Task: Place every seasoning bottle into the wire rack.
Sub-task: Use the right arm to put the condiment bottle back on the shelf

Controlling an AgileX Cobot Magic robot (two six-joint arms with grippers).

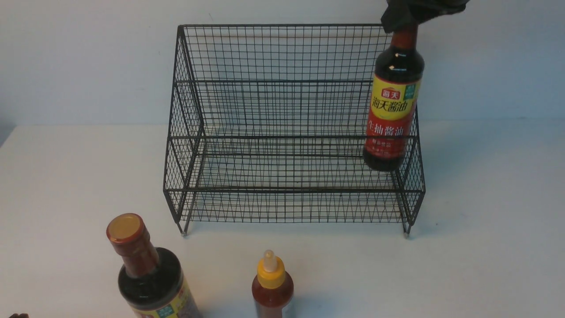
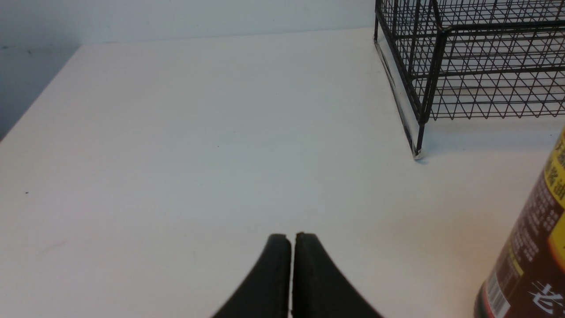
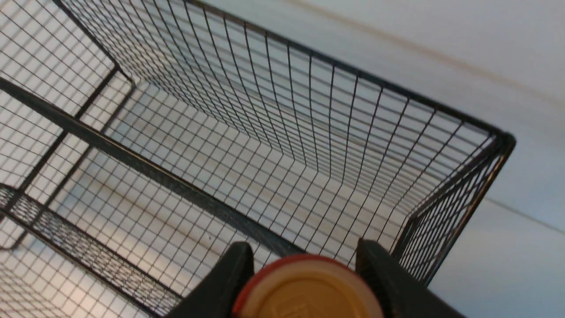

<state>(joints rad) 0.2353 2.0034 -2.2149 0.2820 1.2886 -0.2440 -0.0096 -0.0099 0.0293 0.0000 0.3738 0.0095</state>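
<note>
Right then, spread under everything, white surface (image 1: 485,265). Standing on it toward the back, black two-tier wire rack (image 1: 282,110), resting on small feet. At the rack's right end, upright with barely a tilt, held soy bottle (image 1: 393,110): dark, yellow-red label, hanging by its red-brown neck, base down among the wires. Upper tier or lower, can't say, nor whether touching the mesh. Down front on the left, near soy bottle (image 1: 148,274), standing on the surface well clear of the rack, tan cap up, cropped at the bottom. Just to its right and apart from it, red bottle (image 1: 272,289) with a yellow nozzle cap, also upright. Up top, right fingers (image 3: 227,282), partly spread and clamped either side of the held soy bottle's tan cap. Over the surface, with the near soy bottle off to one side, left fingers (image 2: 280,274), pressed tight together, gripping nothing.
</note>
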